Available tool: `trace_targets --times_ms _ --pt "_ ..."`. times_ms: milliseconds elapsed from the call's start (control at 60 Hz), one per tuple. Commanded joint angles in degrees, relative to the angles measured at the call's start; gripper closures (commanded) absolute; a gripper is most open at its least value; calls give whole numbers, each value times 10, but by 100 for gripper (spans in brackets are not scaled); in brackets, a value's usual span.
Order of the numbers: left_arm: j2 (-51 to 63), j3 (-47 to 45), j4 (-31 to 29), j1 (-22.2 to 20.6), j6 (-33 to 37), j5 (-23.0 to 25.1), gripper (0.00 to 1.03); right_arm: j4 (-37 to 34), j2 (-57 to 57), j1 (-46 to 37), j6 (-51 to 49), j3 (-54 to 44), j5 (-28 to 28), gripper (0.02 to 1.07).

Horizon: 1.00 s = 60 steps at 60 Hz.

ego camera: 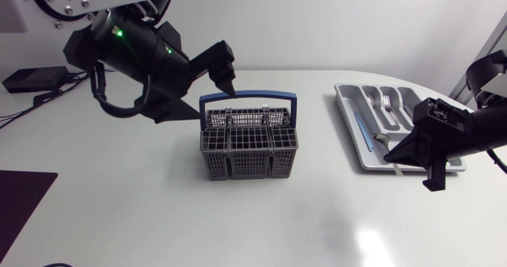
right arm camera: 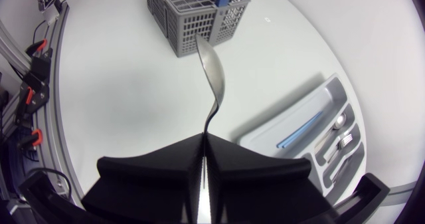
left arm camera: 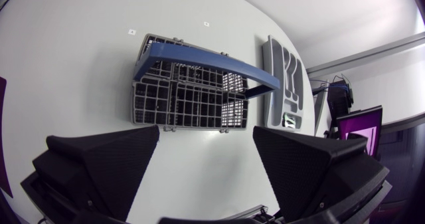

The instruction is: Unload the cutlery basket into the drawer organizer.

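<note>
Left arm comes in from the upper left of the head view, left gripper [ego camera: 224,73] hanging just above and behind the left end of the basket's blue handle [ego camera: 249,99], not touching it as far as I can tell. In the left wrist view the fingers [left arm camera: 113,161] are spread wide with nothing between them but open air, and the basket sits ahead of them on the counter [ego camera: 158,211]. Cutlery basket [ego camera: 249,144] is grey mesh, upright, mid-counter, well apart from the organizer. Drawer organizer [ego camera: 348,132] is a grey tray near the right edge of the counter; a blue-handled piece [ego camera: 360,128] lies in a long slot, and forks [ego camera: 386,104] and a spoon end lie in the neighbouring slots. Right gripper [ego camera: 408,152] hovers over the near end of the organizer. In the right wrist view its fingers [right arm camera: 159,164] are pressed together on the thin handle of a metal spoon [right arm camera: 212,78], gripped from both sides. The bowl sticks out ahead of the fingertips towards the basket, above the counter, just beside the organizer's rim. Cannot tell whether the spoon touches the tray.
</note>
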Motion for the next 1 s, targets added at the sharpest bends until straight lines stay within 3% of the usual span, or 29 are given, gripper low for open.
trace_targets --times_ms 0,133,483,667,883,950,983 --pt "-25 -34 -6 6 42 -17 4 -7 42 -32 -79 28 10 101" --pt "-44 -66 -3 24 78 -32 4 9 97 -63 -146 46 53 101" --pt "-90 -158 13 61 159 -64 4 205 202 -116 -240 69 187 101" --pt "-128 -193 16 83 195 -77 4 225 271 -143 -262 120 212 101" --pt "-166 -232 16 97 233 -92 4 280 312 -148 -292 107 253 101" --pt "-182 -251 18 97 246 -99 4 296 315 -148 -300 97 259 99" --pt "-189 -259 20 97 252 -105 4 298 316 -147 -301 94 268 91"
